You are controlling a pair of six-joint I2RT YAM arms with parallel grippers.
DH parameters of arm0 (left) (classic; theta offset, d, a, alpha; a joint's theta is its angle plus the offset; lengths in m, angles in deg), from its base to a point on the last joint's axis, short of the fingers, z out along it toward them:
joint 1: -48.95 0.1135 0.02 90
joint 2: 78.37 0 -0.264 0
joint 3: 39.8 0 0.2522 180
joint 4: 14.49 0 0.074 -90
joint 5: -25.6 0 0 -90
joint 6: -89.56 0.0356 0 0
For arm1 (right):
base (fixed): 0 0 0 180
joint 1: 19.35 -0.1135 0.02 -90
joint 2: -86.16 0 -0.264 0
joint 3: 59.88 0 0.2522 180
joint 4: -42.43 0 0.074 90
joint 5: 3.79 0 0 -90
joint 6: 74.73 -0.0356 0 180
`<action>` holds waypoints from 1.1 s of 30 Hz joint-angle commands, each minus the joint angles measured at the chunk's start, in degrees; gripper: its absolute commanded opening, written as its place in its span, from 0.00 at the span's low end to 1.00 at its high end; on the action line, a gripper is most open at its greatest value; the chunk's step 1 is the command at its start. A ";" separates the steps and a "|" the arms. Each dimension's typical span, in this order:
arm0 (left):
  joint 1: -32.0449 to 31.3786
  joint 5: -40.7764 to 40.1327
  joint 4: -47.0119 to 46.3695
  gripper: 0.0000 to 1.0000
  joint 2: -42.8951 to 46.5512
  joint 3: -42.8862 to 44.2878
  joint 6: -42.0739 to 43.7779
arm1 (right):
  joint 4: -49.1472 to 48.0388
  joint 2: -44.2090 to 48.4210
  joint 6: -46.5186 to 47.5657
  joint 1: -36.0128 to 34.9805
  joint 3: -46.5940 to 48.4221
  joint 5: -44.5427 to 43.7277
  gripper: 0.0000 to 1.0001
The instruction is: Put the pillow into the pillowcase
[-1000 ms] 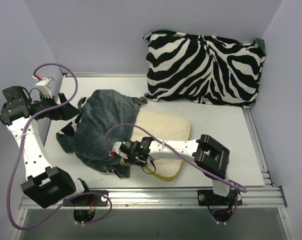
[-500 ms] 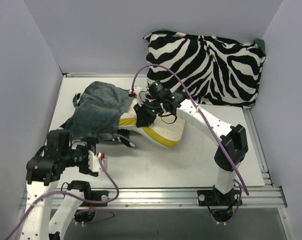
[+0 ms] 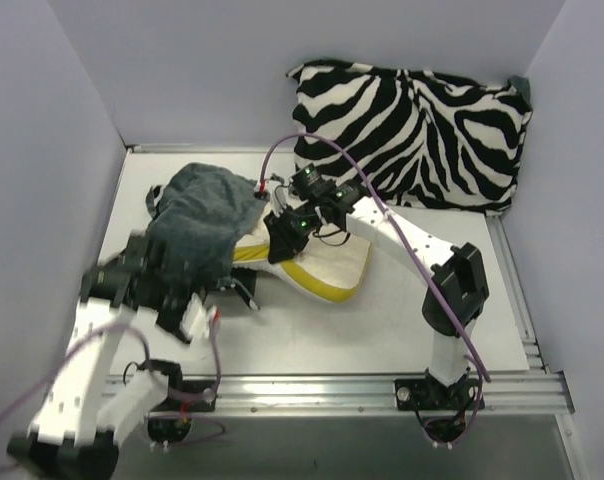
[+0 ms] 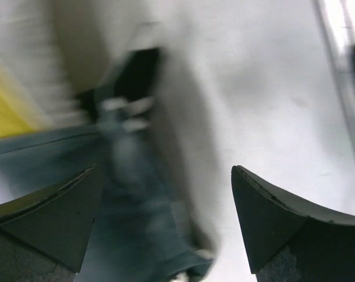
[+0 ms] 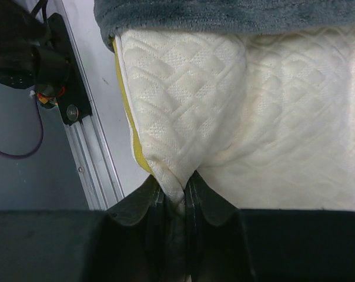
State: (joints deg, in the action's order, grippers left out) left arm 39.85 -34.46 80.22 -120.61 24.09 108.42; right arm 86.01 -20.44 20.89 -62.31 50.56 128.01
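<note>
The cream-yellow quilted pillow (image 3: 327,262) lies mid-table, its left end tucked under the dark grey-teal pillowcase (image 3: 197,225). My right gripper (image 3: 285,235) is shut on a pinched fold of the pillow (image 5: 254,117) next to the pillowcase's opening edge (image 5: 224,14); in the right wrist view the gripper (image 5: 174,197) has cream fabric squeezed between the jaws. My left gripper (image 3: 187,295) is open and blurred at the pillowcase's near edge. In the left wrist view the gripper (image 4: 166,169) has teal fabric (image 4: 124,194) below its jaws, not held.
A plump zebra-print cushion (image 3: 412,135) leans on the back wall at the right. An aluminium rail (image 3: 332,385) runs along the near table edge and also shows in the right wrist view (image 5: 86,153). Purple cables loop off both arms. Walls close the left, back and right.
My left arm has swung down from the left side to the pillowcase's near edge, still in motion. My right gripper has lifted the pinched part of the pillow up and back, staying shut on it.
</note>
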 commanded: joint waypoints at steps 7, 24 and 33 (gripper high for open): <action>-17.15 0.05 -3.95 0.97 -26.05 28.10 -29.40 | -0.73 0.00 -4.57 3.49 1.31 6.00 0.00; -46.36 -39.05 -26.24 0.97 -34.75 11.23 -36.35 | -0.64 0.17 -5.36 5.08 2.02 11.02 0.00; -44.78 -47.52 -33.14 0.47 -40.38 3.13 -30.11 | -0.56 1.31 -5.10 4.90 0.52 11.64 0.00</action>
State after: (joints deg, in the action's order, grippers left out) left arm -5.66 -78.35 50.69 -160.21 28.09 74.89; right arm 86.41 -21.51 16.96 -57.26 50.52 134.39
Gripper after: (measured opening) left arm 0.644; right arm 0.134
